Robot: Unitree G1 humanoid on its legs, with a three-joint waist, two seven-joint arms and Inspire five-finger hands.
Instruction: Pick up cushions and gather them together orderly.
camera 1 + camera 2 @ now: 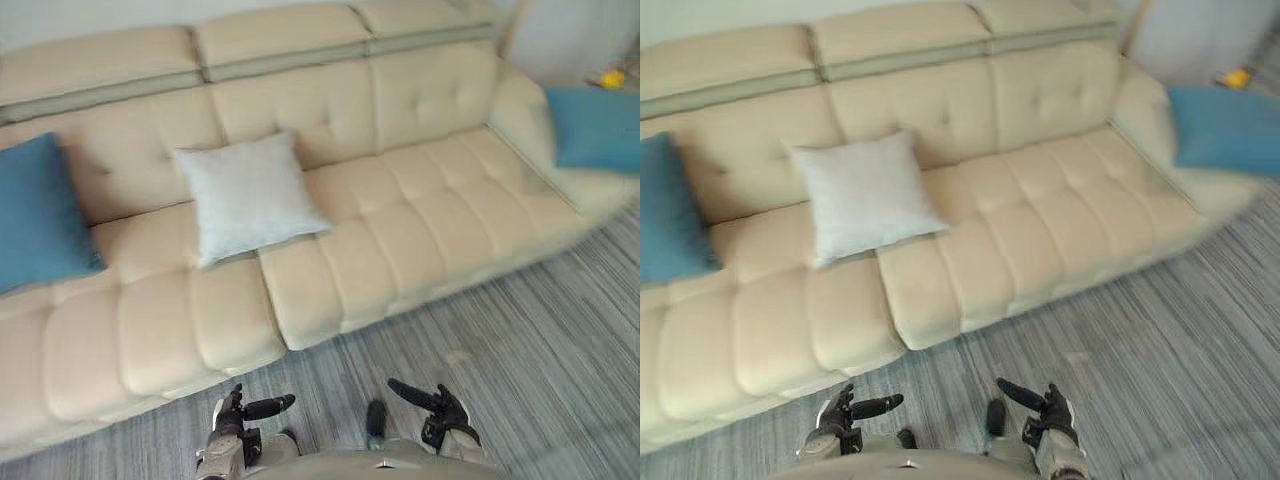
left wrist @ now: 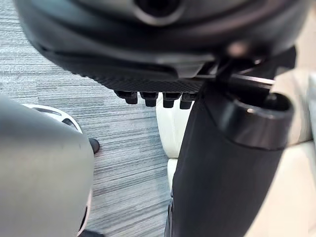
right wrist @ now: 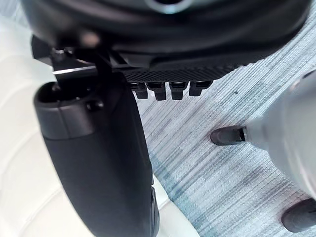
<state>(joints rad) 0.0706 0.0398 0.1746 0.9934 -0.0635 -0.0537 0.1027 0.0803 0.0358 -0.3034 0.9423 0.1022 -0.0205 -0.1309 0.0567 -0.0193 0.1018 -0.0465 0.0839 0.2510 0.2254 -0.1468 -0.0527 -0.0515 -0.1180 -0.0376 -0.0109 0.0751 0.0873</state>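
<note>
Left blue cushion (image 1: pixel 35 215) propped at the sofa's (image 1: pixel 400 230) left end, white cushion (image 1: pixel 250 195) leaning on the backrest left of centre, right blue cushion (image 1: pixel 597 125) on the far arm, all well apart from the left hand (image 1: pixel 230 413) and right hand (image 1: pixel 445 410), both low over the floor (image 1: pixel 540 350), fingers loose, holding nothing.

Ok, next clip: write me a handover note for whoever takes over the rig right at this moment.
Left hand: open, empty, low over the floor in front of the sofa.
Right hand: open, empty, beside it.
Cushions: white cushion leans on the backrest, left of the middle; left blue cushion at the sofa's left end; right blue cushion at its right end.
Done: nothing gathered, all three lie apart.
Left: pick each up and set them together in order.
</note>
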